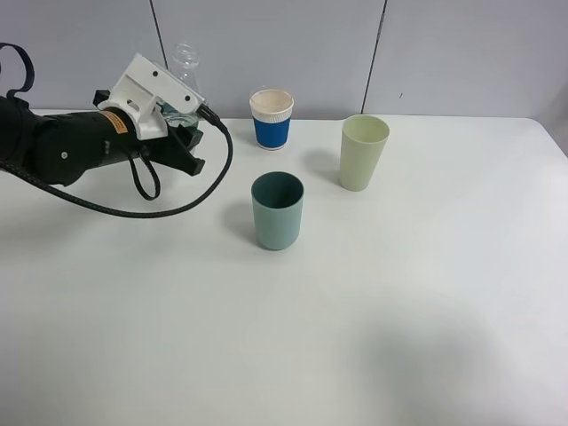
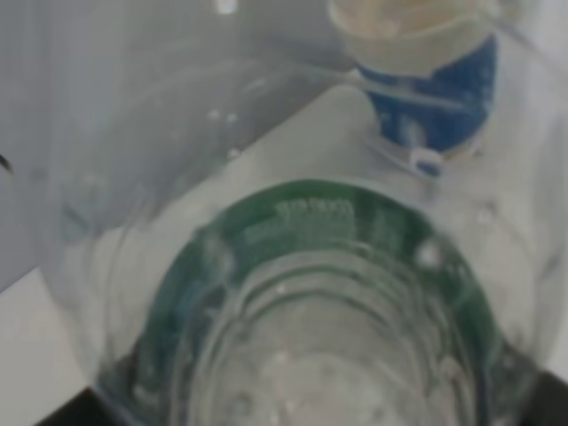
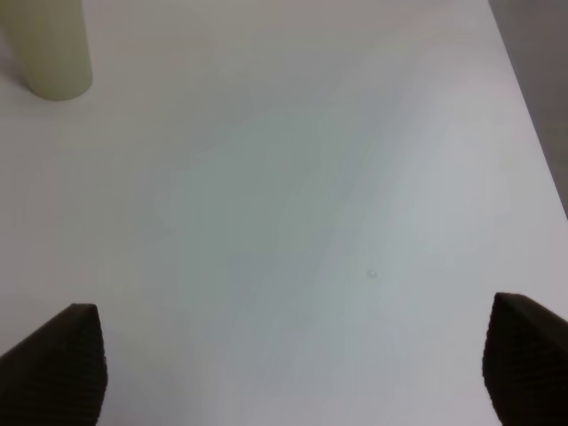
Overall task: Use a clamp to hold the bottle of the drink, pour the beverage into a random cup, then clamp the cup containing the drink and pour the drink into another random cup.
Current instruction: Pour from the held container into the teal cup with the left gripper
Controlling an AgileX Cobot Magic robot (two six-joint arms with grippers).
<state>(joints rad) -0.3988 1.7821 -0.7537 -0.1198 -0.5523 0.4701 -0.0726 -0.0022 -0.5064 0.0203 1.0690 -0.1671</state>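
Left clamp (image 1: 182,133) sits upper left in the high view, jaws closed on the bottle (image 1: 185,64). The bottle's clear neck sticks up behind the white bracket (image 1: 146,89), near the back edge of the desk (image 1: 417,319). Can't tell if the bottle's base touches the desk. In the left wrist view the bottle fills the frame, green label band across the middle.

Teal cup (image 1: 277,211) is upright at frame centre, right of and below the clamp, well apart from it. Pale green cup (image 1: 364,151) is upright, up and right of the teal one, not touching. Blue-sleeved paper cup (image 1: 272,117) is at upper centre, between bottle and pale green cup.

Right clamp (image 3: 293,373) shows only in its own wrist view: jaws wide, nothing between them, bare desk below.
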